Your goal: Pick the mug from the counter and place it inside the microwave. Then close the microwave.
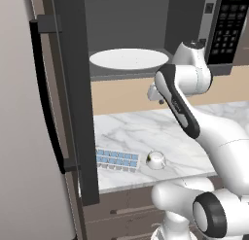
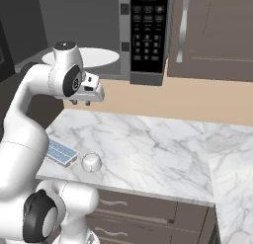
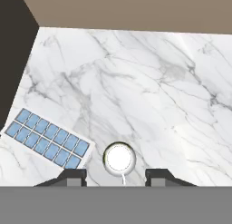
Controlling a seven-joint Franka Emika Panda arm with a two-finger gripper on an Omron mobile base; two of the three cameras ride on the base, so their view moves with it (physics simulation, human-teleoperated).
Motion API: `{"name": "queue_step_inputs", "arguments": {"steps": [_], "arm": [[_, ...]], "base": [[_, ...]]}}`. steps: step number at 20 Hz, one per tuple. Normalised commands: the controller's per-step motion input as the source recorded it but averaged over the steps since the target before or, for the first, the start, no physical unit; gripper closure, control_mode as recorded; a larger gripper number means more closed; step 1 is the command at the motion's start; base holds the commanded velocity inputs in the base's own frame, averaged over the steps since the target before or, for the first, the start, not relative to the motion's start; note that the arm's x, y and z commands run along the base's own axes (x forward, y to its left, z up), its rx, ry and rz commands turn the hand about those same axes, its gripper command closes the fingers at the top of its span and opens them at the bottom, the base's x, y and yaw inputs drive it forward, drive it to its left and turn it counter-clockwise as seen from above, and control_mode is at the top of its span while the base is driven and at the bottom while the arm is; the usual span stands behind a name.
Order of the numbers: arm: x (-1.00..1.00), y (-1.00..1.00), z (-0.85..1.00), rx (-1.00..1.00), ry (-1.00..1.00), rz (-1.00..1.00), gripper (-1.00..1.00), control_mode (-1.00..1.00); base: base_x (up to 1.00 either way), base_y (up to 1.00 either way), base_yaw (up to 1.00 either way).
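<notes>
Gripper point(image 3: 115, 177) hangs high above the counter point(image 1: 194, 122), pointing down, its 2 fingertips point(image 3: 72, 177) spread apart with nothing between them. Mug point(image 1: 155, 160) stands upright near the counter's front edge, just beside the ice cube tray point(image 1: 116, 159), well below the gripper and between the tips in hand view. Judgement: next move is a near-straight descent; microwave point(image 1: 146, 30) door stands open.

Small white mug point(image 1: 155, 160) upright near the marble counter's point(image 1: 194, 132) front edge; microwave point(image 1: 146, 35) above, door point(image 1: 73, 88) open.
</notes>
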Motion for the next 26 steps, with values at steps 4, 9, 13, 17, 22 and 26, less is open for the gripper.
{"name": "queue_step_inputs", "arguments": {"steps": [4,9,13,17,22,26], "arm": [[-0.09,0.01,0.00,0.00,0.00,0.01,-1.00,-1.00],[-0.29,0.03,0.00,0.00,0.00,0.04,-1.00,-1.00],[-0.38,0.00,0.00,0.00,0.00,0.03,-1.00,-1.00],[-0.45,0.00,-0.03,0.00,0.00,0.02,-1.00,-1.00],[-0.45,0.00,-0.09,0.00,0.01,0.01,-1.00,-1.00],[-0.43,0.00,-0.11,0.00,0.04,0.00,-1.00,-1.00]], "base": [[0.00,0.00,0.00],[0.00,0.00,0.00],[0.00,0.00,0.00],[0.00,0.00,0.00],[0.00,0.00,0.00],[0.00,0.00,0.00]]}}
